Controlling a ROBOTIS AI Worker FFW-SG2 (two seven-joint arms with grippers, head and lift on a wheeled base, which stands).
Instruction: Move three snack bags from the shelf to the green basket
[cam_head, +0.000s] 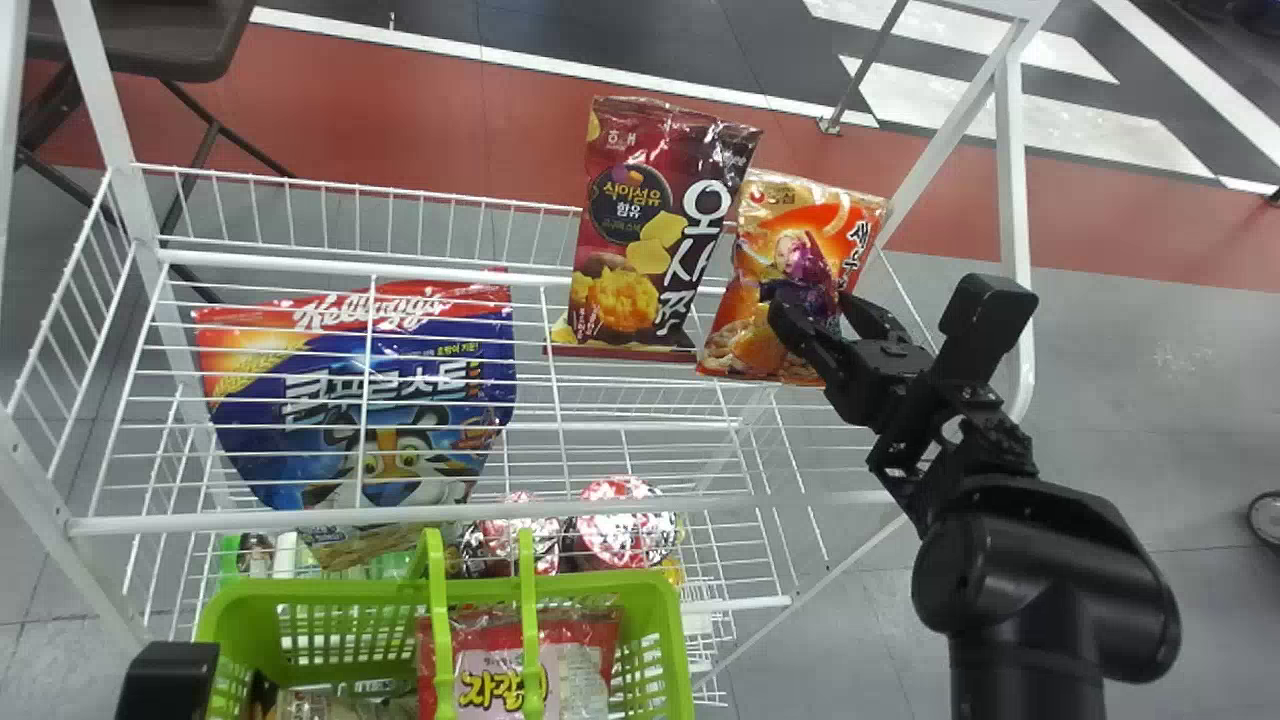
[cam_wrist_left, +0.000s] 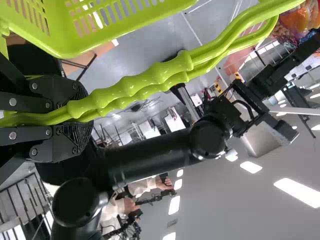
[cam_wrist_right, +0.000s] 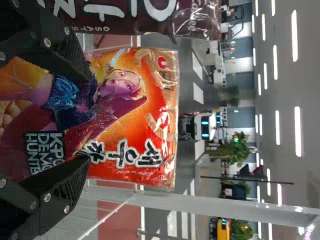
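- Green basket (cam_head: 330, 592), a red snack bag (cam_head: 485, 660) inside, its handles (cam_wrist_left: 150, 75) pinched in the jaws of the left gripper (cam_head: 168, 680).
- Right gripper (cam_head: 810, 300), jaws spread at the orange snack bag (cam_head: 770, 225).
- Maroon snack bag (cam_head: 640, 215) just beside it, on the wire shelf (cam_head: 750, 503).

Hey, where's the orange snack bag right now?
In the head view, the orange snack bag stands on the right part of the shelf, just right of the dark red bag, with the right gripper at its front.
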